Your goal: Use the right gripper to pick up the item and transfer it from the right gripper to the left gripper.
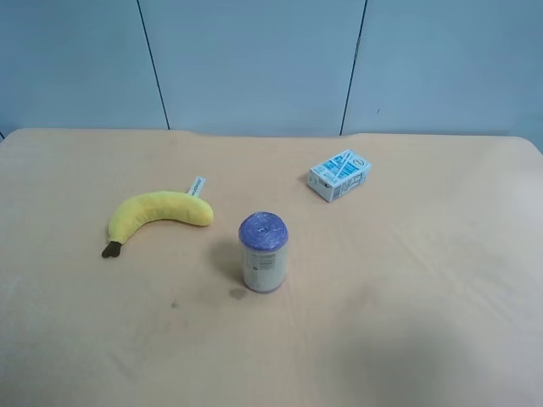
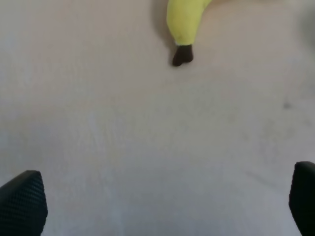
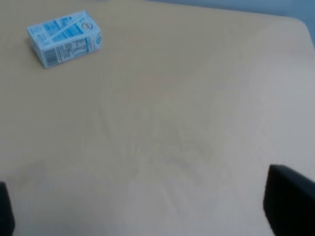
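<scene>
Three items lie on the tan table (image 1: 424, 297). A blue-and-white carton (image 1: 339, 175) lies on its side at the back; it also shows in the right wrist view (image 3: 64, 38). A yellow plush banana (image 1: 157, 212) with a dark stem lies apart from it; its stem end shows in the left wrist view (image 2: 183, 24). A white can with a purple lid (image 1: 263, 252) stands upright between them. My right gripper (image 3: 147, 211) is open and empty, well short of the carton. My left gripper (image 2: 162, 201) is open and empty, short of the banana. Neither arm shows in the exterior high view.
Pale blue wall panels (image 1: 254, 59) stand behind the table's far edge. A small dark spot (image 1: 237, 293) marks the table beside the can.
</scene>
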Controlling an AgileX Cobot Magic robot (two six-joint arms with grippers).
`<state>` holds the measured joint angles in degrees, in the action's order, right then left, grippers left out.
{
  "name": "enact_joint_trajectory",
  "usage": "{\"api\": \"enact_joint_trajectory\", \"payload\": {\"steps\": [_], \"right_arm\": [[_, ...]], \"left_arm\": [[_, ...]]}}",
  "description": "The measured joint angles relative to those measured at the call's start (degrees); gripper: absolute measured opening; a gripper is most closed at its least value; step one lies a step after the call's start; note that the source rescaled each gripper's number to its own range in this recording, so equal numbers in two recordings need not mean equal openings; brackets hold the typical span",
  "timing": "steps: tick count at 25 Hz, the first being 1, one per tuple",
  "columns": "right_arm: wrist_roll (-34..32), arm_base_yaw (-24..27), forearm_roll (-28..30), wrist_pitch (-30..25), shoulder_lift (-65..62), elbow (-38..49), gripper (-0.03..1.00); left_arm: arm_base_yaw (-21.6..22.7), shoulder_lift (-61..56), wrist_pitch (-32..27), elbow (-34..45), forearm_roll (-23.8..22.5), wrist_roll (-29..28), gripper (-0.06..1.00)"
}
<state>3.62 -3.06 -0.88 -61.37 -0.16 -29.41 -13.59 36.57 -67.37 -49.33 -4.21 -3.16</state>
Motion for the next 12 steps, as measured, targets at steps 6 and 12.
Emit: {"api": "enact_joint_trajectory", "payload": {"steps": [6, 12], "right_arm": [[0.00, 0.00, 0.00, 0.00, 0.00, 0.00, 1.00], [0.00, 0.00, 0.00, 0.00, 0.00, 0.00, 1.00]], "left_arm": [[0.00, -18.58, -2.07, 7.55, 0.23, -0.58, 1.00], [0.00, -32.70, -1.82, 14.95, 0.28, -0.57, 1.00]]}}
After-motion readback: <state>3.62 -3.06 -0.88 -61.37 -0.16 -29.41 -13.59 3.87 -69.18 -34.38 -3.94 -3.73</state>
